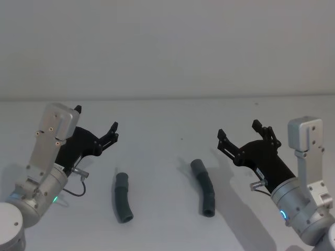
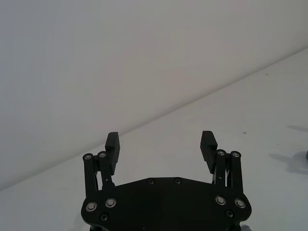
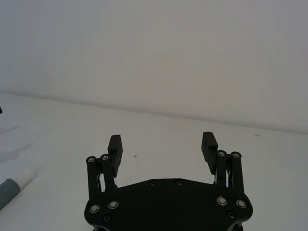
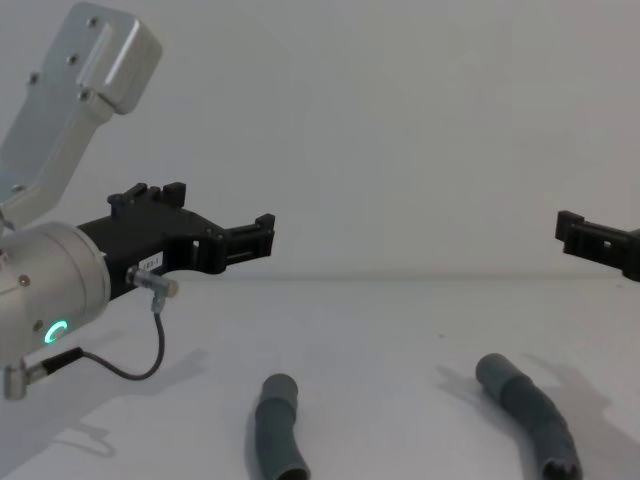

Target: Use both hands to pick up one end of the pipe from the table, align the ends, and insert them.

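Two dark grey pipe pieces lie apart on the white table (image 1: 157, 136): the left pipe (image 1: 123, 197) (image 4: 278, 428) and the longer, curved right pipe (image 1: 204, 194) (image 4: 530, 408). My left gripper (image 1: 97, 117) (image 4: 220, 210) (image 2: 160, 139) hovers open above and behind the left piece, holding nothing. My right gripper (image 1: 238, 128) (image 3: 162, 142) hangs open and empty to the right of the right piece, raised off the table. In the chest view the right gripper (image 4: 590, 240) is cut by the edge. In the right wrist view a grey pipe end (image 3: 8, 191) bears a white plug tip (image 3: 26, 177).
A pale wall (image 1: 167, 47) rises behind the table's far edge. A thin black cable (image 4: 130, 370) loops under the left wrist. Bare table lies between and in front of the two pieces.
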Controlling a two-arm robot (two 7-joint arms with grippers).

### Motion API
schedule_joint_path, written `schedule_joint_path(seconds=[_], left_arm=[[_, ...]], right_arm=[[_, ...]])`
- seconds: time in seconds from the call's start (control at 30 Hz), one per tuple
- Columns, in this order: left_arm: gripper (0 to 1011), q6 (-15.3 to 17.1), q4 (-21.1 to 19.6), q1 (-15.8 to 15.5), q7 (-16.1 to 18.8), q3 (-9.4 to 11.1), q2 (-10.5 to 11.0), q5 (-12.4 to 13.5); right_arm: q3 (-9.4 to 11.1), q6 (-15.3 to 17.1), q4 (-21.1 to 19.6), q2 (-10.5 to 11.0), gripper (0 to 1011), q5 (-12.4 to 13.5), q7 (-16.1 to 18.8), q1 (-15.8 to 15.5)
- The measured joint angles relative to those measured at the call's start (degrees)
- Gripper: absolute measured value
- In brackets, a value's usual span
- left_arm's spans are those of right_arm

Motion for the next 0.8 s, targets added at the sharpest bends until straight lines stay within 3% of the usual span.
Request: schedule_joint_path(seconds=[0.8], left_arm=[[1001, 0.0, 0.0, 0.0, 0.0, 0.0, 0.0, 0.0]], right_arm=[[0.0, 0.0, 0.0, 0.0, 1002, 0.0, 0.0, 0.0]])
